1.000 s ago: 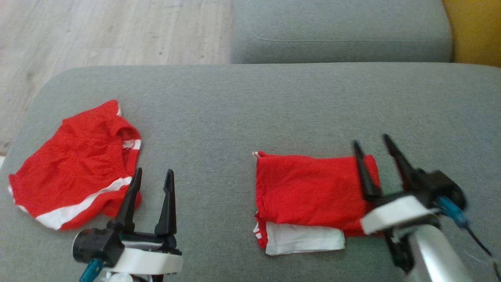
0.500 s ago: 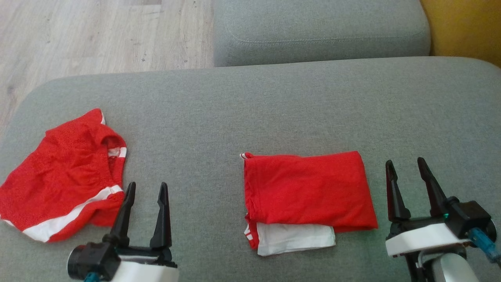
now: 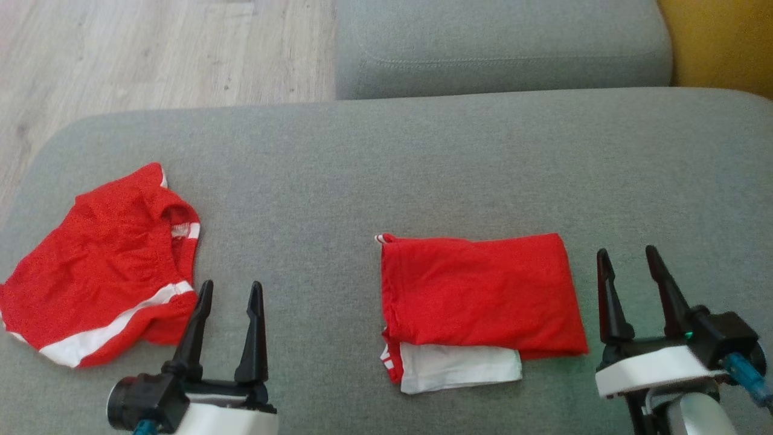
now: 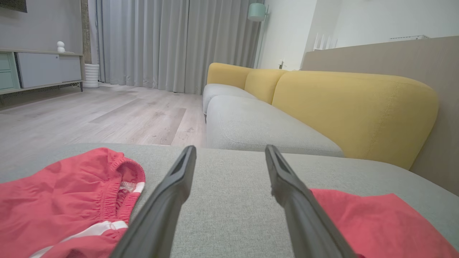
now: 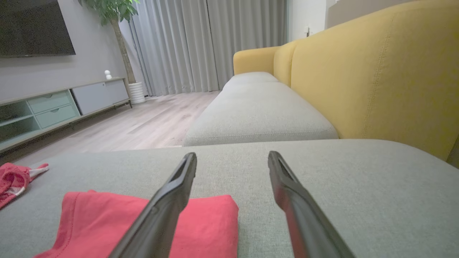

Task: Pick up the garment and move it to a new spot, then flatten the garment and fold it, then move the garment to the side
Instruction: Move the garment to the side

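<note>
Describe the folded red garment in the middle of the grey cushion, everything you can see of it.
The folded red garment is soft, thin-looking fabric folded into a rough rectangle, lying flat on the grey cushion. A white layer with red-and-white trim at its left end pokes out from under the near edge. The top surface is slightly wrinkled. Nothing grips it: the right gripper is open beside its right edge, apart from it.
</note>
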`<state>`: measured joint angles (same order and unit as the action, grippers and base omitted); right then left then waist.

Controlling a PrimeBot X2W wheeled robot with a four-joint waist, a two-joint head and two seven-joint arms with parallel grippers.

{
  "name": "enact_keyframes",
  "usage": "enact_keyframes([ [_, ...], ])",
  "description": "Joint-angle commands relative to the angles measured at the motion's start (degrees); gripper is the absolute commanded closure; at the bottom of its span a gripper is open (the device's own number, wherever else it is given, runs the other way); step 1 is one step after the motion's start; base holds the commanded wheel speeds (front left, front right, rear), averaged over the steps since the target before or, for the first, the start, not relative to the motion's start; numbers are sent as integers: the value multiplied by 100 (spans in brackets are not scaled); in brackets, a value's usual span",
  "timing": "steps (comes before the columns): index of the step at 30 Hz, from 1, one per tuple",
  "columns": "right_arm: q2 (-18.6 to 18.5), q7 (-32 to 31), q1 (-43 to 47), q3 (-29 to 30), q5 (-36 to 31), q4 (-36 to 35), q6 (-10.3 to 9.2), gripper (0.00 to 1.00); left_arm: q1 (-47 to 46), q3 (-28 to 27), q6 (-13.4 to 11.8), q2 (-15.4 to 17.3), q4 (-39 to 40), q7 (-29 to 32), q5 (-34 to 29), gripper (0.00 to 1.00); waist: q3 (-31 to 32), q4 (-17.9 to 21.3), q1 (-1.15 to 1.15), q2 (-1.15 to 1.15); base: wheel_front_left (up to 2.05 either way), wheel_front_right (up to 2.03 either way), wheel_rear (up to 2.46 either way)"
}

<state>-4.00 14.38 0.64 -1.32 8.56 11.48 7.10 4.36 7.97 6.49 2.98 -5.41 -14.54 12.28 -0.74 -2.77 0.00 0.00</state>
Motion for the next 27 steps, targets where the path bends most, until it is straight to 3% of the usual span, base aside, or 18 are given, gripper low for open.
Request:
enact_keyframes([
  [1,-6,62,-114,-128,-12,-123,39,0,-214,-126,-5,-11,187,-46,-36,0,-43,-27,0,0,0,0,0],
  [7,17,-35,-353,-186,-98,536,39,0,-344,-38,13,-11,203,-46,-27,0,-299,-138,0,0,0,0,0],
  [17,78,-652,-869,-225,175,1853,39,0,-548,59,46,-11,114,-46,-15,0,-589,-344,0,0,0,0,0],
  [24,108,-702,-1059,-379,433,2415,39,0,-600,83,56,-11,112,-46,-37,0,-641,-390,0,0,0,0,0],
  [25,109,-728,-1077,-486,484,2463,39,29,-602,80,57,-11,113,-46,-44,0,-639,-383,0,0,0,0,0],
  [26,110,-735,-1103,-577,508,2497,39,100,-605,75,58,-11,118,-46,-54,0,-638,-365,0,0,0,0,0],
  [27,110,-710,-1132,-636,499,2521,39,100,-613,78,60,-11,125,-46,-64,0,-635,-346,0,0,0,0,0],
])
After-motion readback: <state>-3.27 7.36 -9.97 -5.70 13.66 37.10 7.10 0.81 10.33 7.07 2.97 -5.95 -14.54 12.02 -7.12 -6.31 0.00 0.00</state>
